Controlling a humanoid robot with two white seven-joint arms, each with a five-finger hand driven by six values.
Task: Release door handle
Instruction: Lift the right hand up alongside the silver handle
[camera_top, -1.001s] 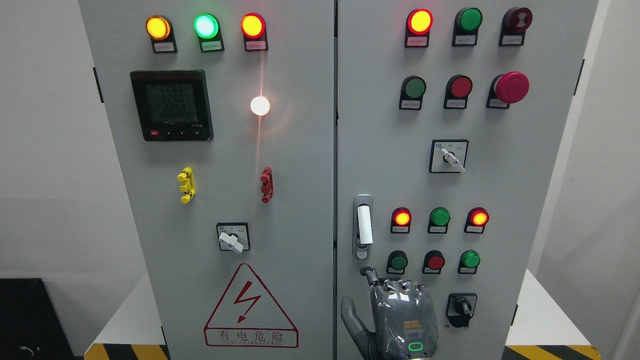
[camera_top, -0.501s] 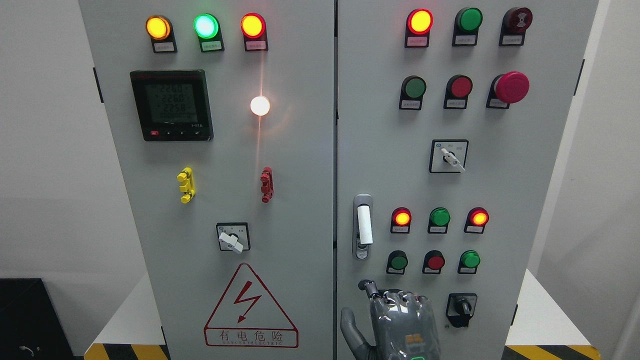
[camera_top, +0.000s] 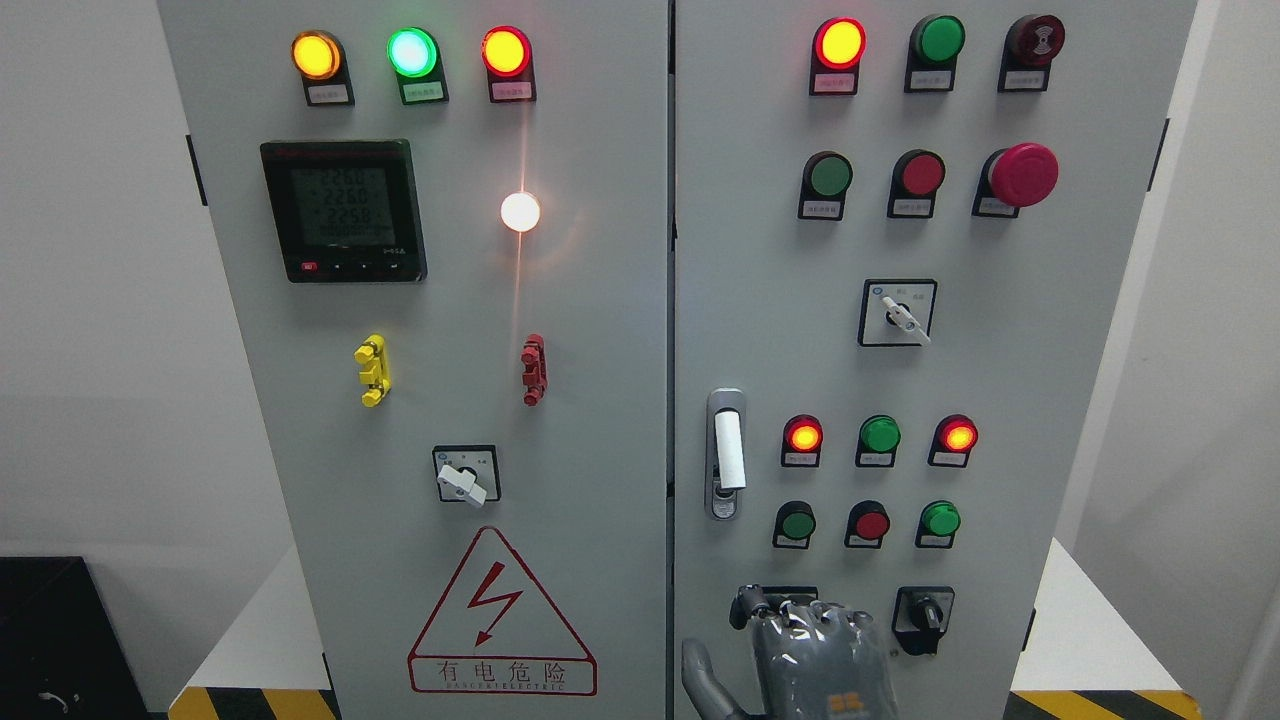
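Field notes, head view.

One grey control cabinet fills the frame, with two doors: left door and right door, a dark seam between them. It stands on a white bench with black-and-yellow stripes along the near edge. One black box sits low at far left.

Left door: one digital meter, one red warning triangle with a lightning bolt. Right door, low: my right hand, grey, back toward me, cut off by the bottom edge. Thumb out to the left, fingers loosely bent at the top, nothing in its hold.

One door handle: upright, white grip in a silver plate, at the left edge of the right door. It is above my hand and apart from it, untouched.

Rotary switches, three: one white-knobbed on the left door, one white-knobbed on the right door, one black just right of my hand.

One red mushroom button. Two small clips on the left door: yellow, red.

Lamps, left door: three in the top row, amber, green, red, all lit; one white lamp below, lit.

Right door: top row of three; two round buttons left of the mushroom; beside the handle, two rows of three.
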